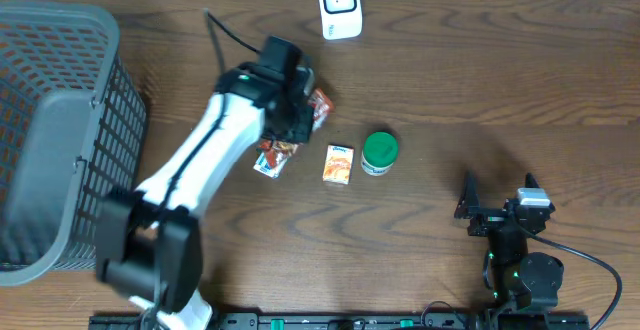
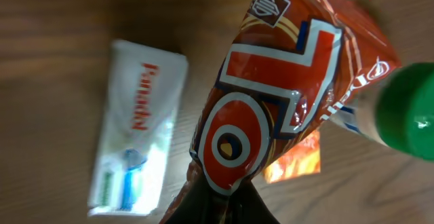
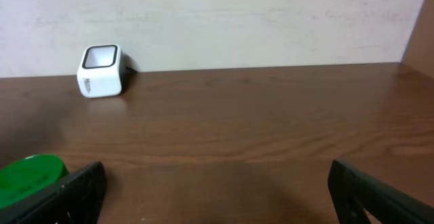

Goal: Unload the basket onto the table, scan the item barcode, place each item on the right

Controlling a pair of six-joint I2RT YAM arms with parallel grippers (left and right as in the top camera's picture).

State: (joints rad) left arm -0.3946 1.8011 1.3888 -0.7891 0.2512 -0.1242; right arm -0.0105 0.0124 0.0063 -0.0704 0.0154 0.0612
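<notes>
**Left claw clamped on the red snack bag, mid-table, short of the scanner**

The left gripper (image 1: 303, 112) reaches out over the middle of the table (image 1: 480, 80), its fingers pressed together on the middle of a red snack bag (image 1: 320, 105). In the left wrist view the left gripper (image 2: 217, 207) sits at the bottom edge, and the red snack bag (image 2: 271, 95) rises from it and fills the centre of the picture, its glossy red, white and blue print facing the camera. No barcode can be made out on the side that shows.

The white scanner (image 1: 339, 5) stands at the far edge of the table, a little right of the bag and well apart from it. The right wrist view shows the scanner (image 3: 102, 70) against the wall.

Just near of the held bag lies a white packet (image 1: 275, 157). To its right come an orange packet (image 1: 338, 163) and then a green-lidded jar (image 1: 379, 152), these two just beside each other. From the left wrist, the white packet (image 2: 139, 125) lies left of the bag, while the orange packet (image 2: 295, 159) and the jar's green lid (image 2: 410, 112) show partly behind it on the right.

A grey mesh basket (image 1: 60, 130) fills the left end of the table.

The right gripper (image 1: 497, 205) rests at the near right with its fingers wide apart and nothing between them. Its own camera shows the right gripper (image 3: 215, 173) pointing across bare wood towards the far wall.
</notes>
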